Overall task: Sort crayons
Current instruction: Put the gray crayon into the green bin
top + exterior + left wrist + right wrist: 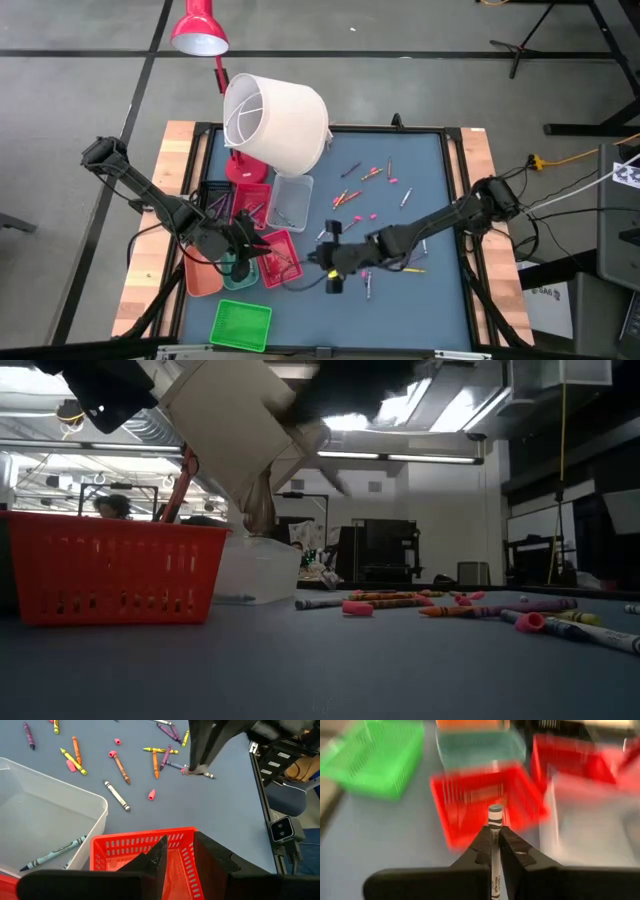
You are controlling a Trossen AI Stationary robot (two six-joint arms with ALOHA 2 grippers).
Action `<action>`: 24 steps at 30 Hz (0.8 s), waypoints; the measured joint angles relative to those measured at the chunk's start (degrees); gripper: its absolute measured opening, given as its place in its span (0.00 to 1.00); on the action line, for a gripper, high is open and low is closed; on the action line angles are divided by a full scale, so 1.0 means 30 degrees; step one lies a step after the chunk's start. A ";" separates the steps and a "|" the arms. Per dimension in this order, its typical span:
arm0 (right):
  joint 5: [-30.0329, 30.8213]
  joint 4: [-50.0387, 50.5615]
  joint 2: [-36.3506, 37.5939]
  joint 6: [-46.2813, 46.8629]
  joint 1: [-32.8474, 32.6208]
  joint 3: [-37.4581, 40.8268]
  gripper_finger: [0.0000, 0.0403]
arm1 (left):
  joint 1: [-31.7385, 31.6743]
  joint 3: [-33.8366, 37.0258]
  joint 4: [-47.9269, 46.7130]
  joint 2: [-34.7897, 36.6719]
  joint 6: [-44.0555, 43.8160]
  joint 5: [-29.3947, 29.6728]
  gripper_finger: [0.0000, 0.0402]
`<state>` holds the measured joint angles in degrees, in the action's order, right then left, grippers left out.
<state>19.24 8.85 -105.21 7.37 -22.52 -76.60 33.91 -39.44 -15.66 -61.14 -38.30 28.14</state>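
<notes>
Right hand [494,841]: I saw it pressed together on a grey crayon [494,851], which stood up between the fingers, in front of the red tray [470,802].
Left hand [177,851]: it hung over a red tray's edge, fingers slightly spread, holding nothing that I could see.
Loose crayons [117,796]: they lay scattered on the blue bench [200,805], beyond the trays.
Clear tray [50,815]: it held one blue-green crayon [55,853].
Green tray [241,326]: it sat near the bench's front edge.
</notes>
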 joint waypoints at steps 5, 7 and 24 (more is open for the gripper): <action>-0.1984 -0.4282 0.0015 -0.1822 0.1028 0.0000 0.04 | -0.0004 0.0000 0.0000 0.0000 0.0034 0.0000 0.20; -0.2529 -0.5479 0.0015 -0.2066 0.1363 0.0000 0.04 | -0.0007 0.0000 0.0025 0.0000 0.0533 0.0018 0.20; -0.3285 -1.1132 0.0022 -0.3115 0.2278 0.0000 0.04 | -0.0268 0.0000 0.5128 0.0000 0.7497 0.1554 0.20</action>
<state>9.39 -24.55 -105.14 -1.97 -15.68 -76.60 33.11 -39.44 -0.28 -61.14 -15.81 32.80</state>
